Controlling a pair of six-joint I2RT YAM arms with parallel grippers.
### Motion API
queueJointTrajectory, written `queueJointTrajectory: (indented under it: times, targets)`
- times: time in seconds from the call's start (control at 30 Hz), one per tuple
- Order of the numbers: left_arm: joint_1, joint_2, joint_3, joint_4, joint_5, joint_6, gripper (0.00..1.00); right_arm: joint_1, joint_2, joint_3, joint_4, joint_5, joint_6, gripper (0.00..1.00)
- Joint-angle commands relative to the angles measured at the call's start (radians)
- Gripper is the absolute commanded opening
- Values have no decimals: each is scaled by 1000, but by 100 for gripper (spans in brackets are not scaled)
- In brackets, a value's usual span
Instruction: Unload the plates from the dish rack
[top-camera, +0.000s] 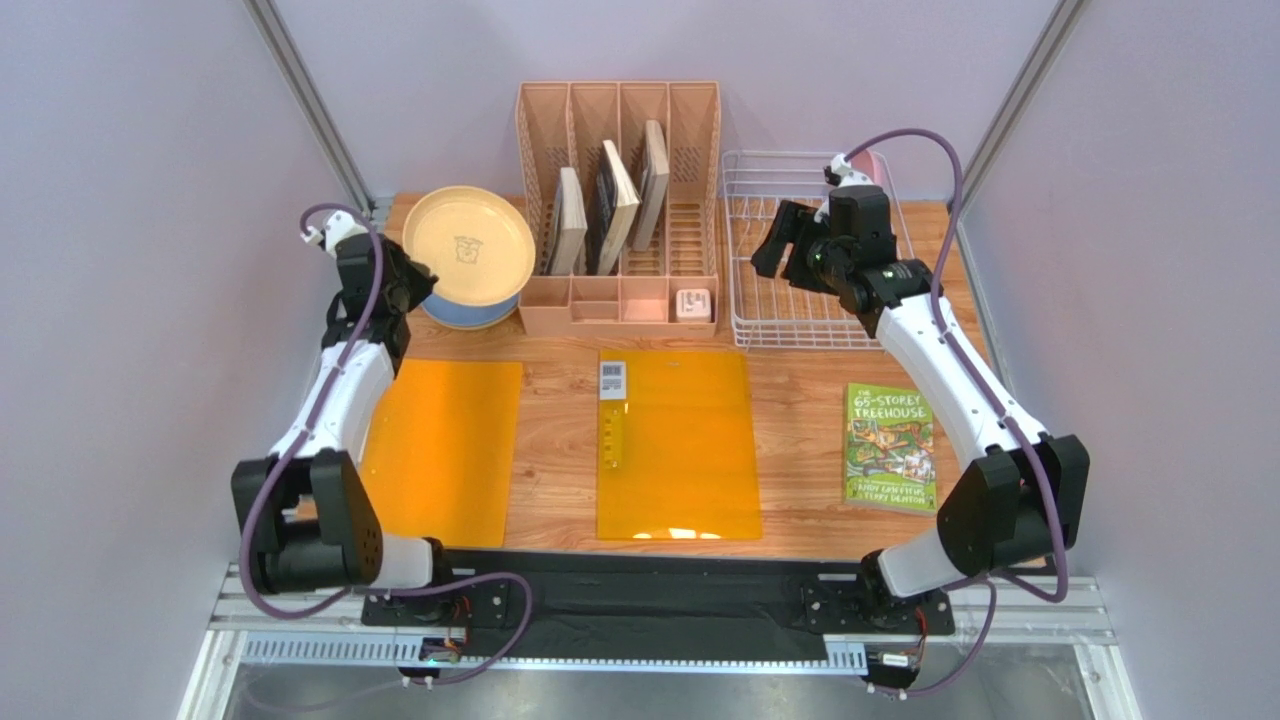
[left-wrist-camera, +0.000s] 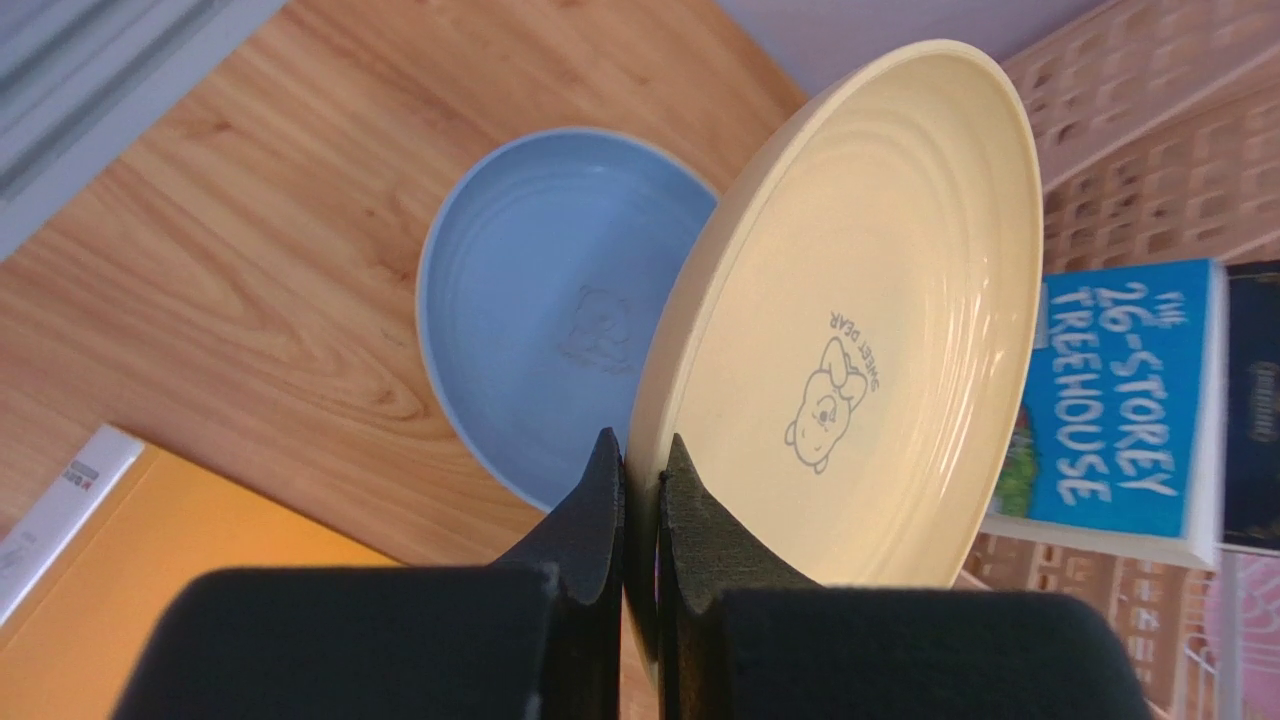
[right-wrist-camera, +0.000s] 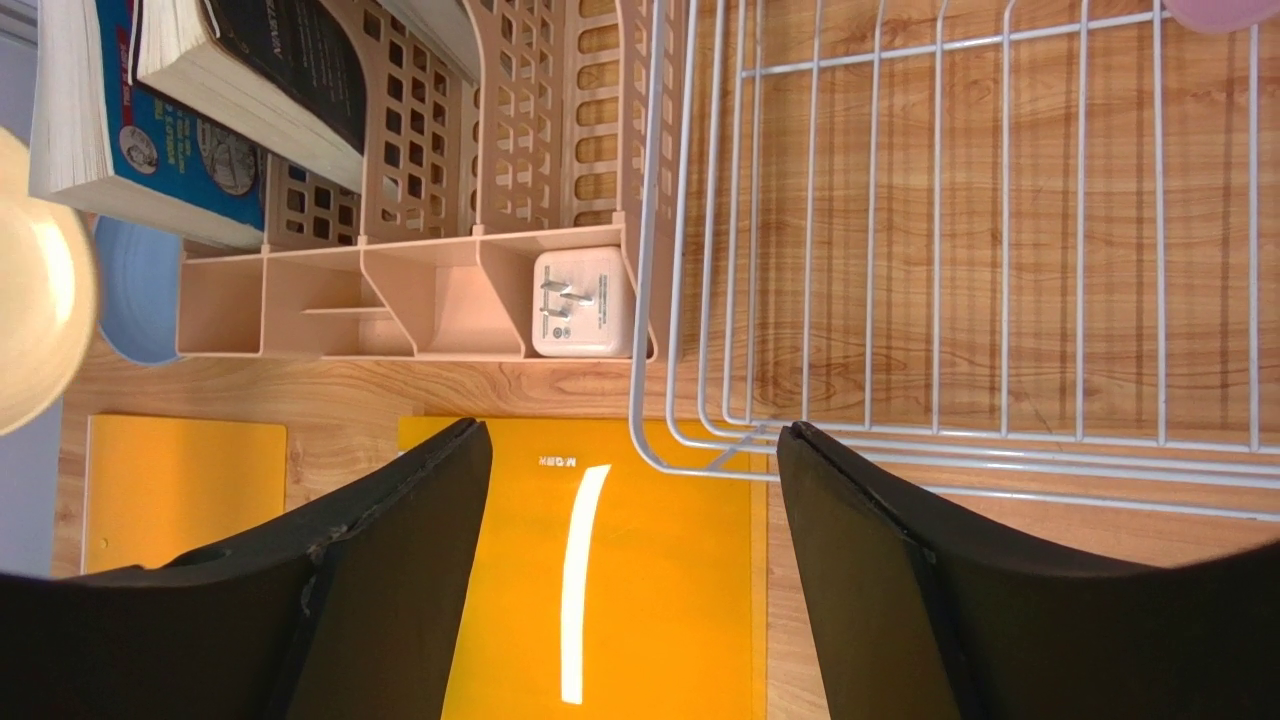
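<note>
Left gripper (left-wrist-camera: 639, 450) pinches the pale yellow round plate (left-wrist-camera: 857, 300) by its rim, tilted just above the light blue round plate (left-wrist-camera: 526, 330); right gripper (right-wrist-camera: 631, 435) gapes empty

You have two matching arms: the left arm (top-camera: 334, 402) and the right arm (top-camera: 944, 360) each pair white tubular links with chunky black joint housings. A purple-grey cable (top-camera: 259, 503) runs along the left one, and a second cable (top-camera: 942, 188) of the same colour follows the right. Both bases sit on a black plate (top-camera: 661, 588) by a silver rail (top-camera: 286, 612). Up close, your left fingers (left-wrist-camera: 598, 518) are matte black wedges; the right fingers (right-wrist-camera: 394, 528) are broad, black and smooth-faced.
</note>
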Motion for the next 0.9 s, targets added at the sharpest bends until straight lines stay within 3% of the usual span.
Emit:
queueJointTrajectory:
  times: [0.0,0.3,0.67,0.87]
  targets:
    - [21,94,41,56,-30,-46,0,-17,22,89,-1,30,-31,75]
    - [56,291,94,157,-14,-89,0,-46,73,122,-4,32,-32,76]
    - [69,408,133,177,2,-88,0,-64,148,165,-6,32,-35,75]
    - [69,440,146,148,-4,-74,0,-72,177,221,-9,140,-73,75]
